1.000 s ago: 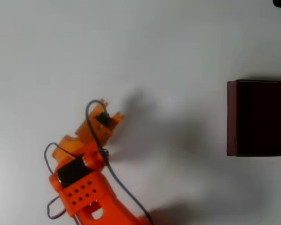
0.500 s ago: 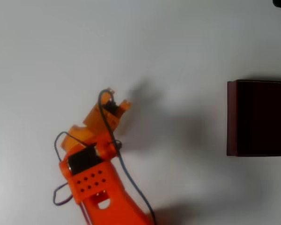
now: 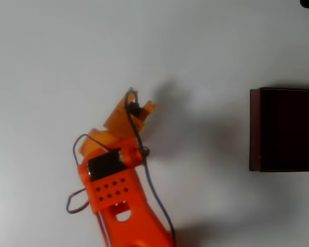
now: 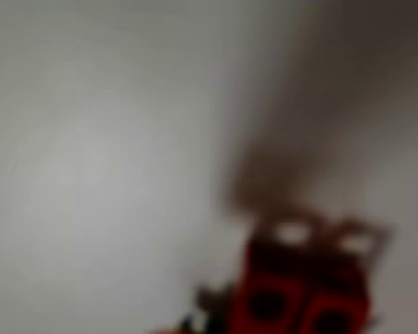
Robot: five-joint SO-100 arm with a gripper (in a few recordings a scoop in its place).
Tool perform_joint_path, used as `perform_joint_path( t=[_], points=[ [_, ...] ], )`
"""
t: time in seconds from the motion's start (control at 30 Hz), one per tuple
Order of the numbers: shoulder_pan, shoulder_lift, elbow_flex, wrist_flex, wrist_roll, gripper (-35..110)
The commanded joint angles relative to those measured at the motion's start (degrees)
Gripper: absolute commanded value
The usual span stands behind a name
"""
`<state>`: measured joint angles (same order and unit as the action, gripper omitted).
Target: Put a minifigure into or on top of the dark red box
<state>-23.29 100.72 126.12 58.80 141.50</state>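
Orange gripper (image 3: 136, 110) over the white table (image 3: 51, 51), toward its bottom edge; jaw opening hidden. Red minifigure (image 4: 303, 292) blurred at the wrist view's bottom, probably gripped. Dark red box (image 3: 284, 129) at the right edge, well apart. Carry step: next, swing right over the box, then release.

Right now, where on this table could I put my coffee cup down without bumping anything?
The white table is bare along the top and between the orange arm and dark red box. Only the arm is at lower left.
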Motion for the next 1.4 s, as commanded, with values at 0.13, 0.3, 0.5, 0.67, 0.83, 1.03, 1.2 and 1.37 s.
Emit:
perform_joint_path(
  t=[0.13, 0.3, 0.5, 0.67, 0.83, 1.03, 1.2, 1.37],
  points=[
    [-0.35, -1.58, -1.76, 0.35, 0.09, 25],
    [-0.70, -4.13, -3.08, -0.70, 0.09, 25],
    [-1.05, -6.59, -4.48, -1.14, 0.26, 24],
    [-1.05, -7.12, -4.92, -1.14, 0.53, 24],
    [1.05, -6.94, -5.19, -0.18, -1.05, 24],
    [3.69, -5.19, -5.54, 3.16, -1.76, 25],
    [4.57, -5.19, -8.53, 9.05, -0.62, 25],
    [2.11, -5.54, -10.28, 11.07, 4.92, 24]
  ],
)
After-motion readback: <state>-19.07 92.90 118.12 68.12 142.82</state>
